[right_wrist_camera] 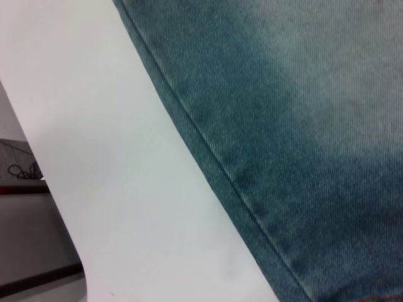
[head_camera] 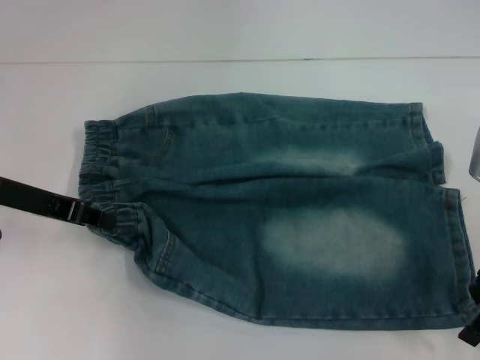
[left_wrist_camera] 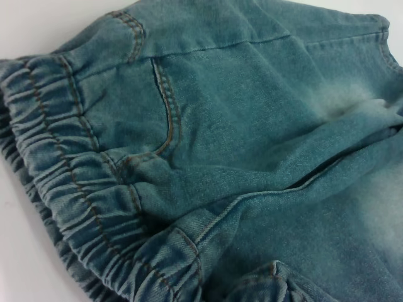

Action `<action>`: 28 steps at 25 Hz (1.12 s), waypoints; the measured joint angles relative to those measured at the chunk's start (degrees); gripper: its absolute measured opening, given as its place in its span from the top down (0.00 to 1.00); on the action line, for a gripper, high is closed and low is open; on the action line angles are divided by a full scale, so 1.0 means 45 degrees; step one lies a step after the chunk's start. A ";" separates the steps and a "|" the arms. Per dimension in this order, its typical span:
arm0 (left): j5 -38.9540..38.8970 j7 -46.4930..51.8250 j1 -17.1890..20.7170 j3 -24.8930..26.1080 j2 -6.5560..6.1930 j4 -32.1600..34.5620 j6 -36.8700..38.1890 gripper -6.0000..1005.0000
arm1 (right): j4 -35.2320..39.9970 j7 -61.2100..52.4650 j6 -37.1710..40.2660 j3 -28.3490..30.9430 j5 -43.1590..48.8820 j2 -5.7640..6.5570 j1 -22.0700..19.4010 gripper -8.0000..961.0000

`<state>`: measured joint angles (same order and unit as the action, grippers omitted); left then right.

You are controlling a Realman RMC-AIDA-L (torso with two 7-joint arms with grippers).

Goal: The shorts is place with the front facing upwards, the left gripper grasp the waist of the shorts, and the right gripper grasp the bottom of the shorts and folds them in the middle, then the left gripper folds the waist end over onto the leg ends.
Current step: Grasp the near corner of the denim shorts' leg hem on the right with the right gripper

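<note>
Left gripper (head_camera: 105, 220): it sits at the near corner of the waist (head_camera: 101, 161); its jaws are on the ruffled band, but I cannot tell if they are closed on it.
Right gripper (head_camera: 472, 330): only a dark part shows at the near hem corner; the state of its jaws cannot be told.
Shorts (head_camera: 285, 210): they lie flat on the white surface (head_camera: 60, 300), waist to the robot's left, bottom of the shorts (head_camera: 450, 225) to the right.
Step in hand: probably taking hold of both near corners.
Advice: pinch both denim layers deep, then lift the two ends together, so the fold line stays straight.
</note>
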<state>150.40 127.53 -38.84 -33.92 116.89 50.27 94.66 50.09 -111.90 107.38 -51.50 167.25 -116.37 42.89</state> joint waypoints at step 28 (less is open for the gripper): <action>-0.0035 0.0000 -0.0034 0.0000 -0.0040 -0.0216 -0.0021 0.95 | -0.0234 -0.0210 -0.0972 -0.0191 -0.0021 -0.0187 0.0020 0.59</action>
<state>150.24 127.53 -38.99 -33.92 116.71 49.30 94.57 49.04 -112.85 103.00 -52.36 167.16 -117.21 42.98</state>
